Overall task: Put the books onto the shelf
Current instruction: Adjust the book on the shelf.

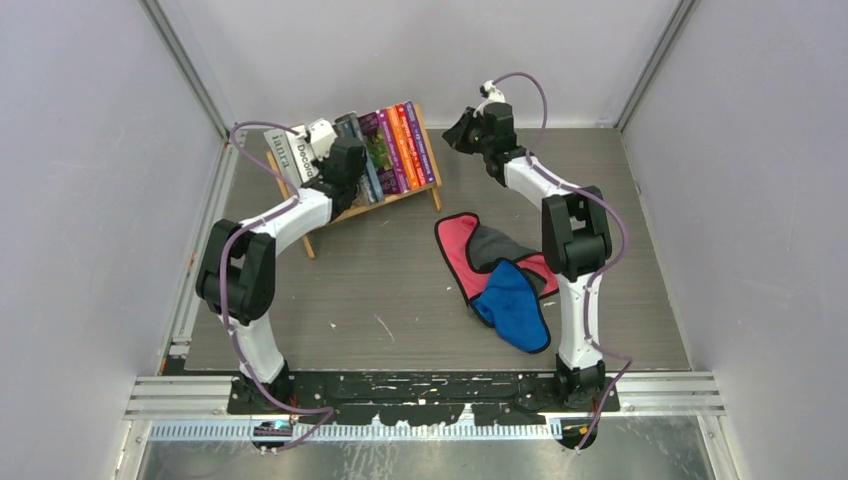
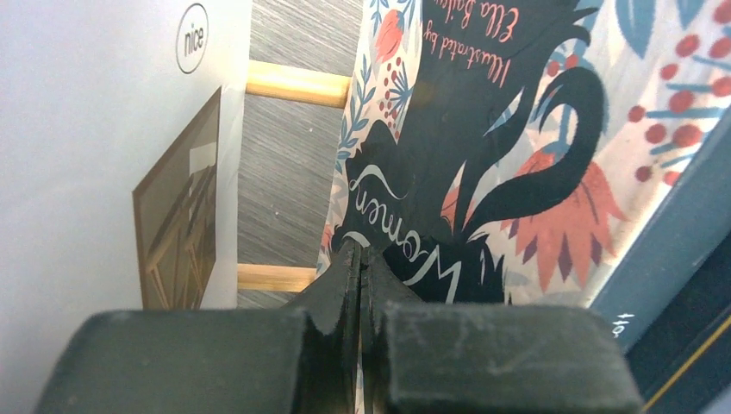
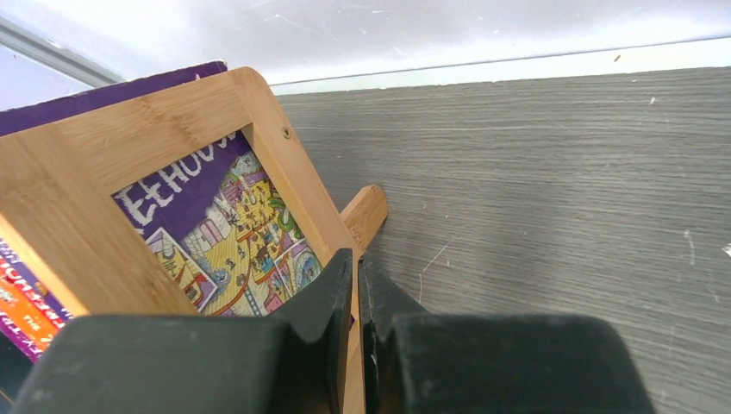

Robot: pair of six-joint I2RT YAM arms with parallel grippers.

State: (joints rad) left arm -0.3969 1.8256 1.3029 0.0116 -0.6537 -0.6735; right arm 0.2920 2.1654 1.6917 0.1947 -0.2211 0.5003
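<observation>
The light-wood shelf (image 1: 395, 199) stands at the back left and holds the books in a leaning row. The big white "Decorate" book (image 1: 292, 155) is at its left end; purple (image 1: 420, 140) and orange (image 1: 400, 145) paperbacks are at its right end. My left gripper (image 1: 335, 152) points down into the gap between the white book (image 2: 86, 129) and the pink-floral book (image 2: 517, 129). It (image 2: 360, 250) is shut on nothing, its tips against the floral cover. My right gripper (image 1: 452, 135) hovers just right of the shelf's end piece (image 3: 284, 172). It (image 3: 356, 256) is shut and holds nothing.
Red (image 1: 455, 250), grey (image 1: 495, 245) and blue (image 1: 512, 305) cloth pieces lie in a heap beside the right arm. Two shelf slats (image 2: 297, 84) cross the gap under the left gripper. A dark blue book (image 2: 681, 250) stands to the right of the floral one. Grey walls enclose the table.
</observation>
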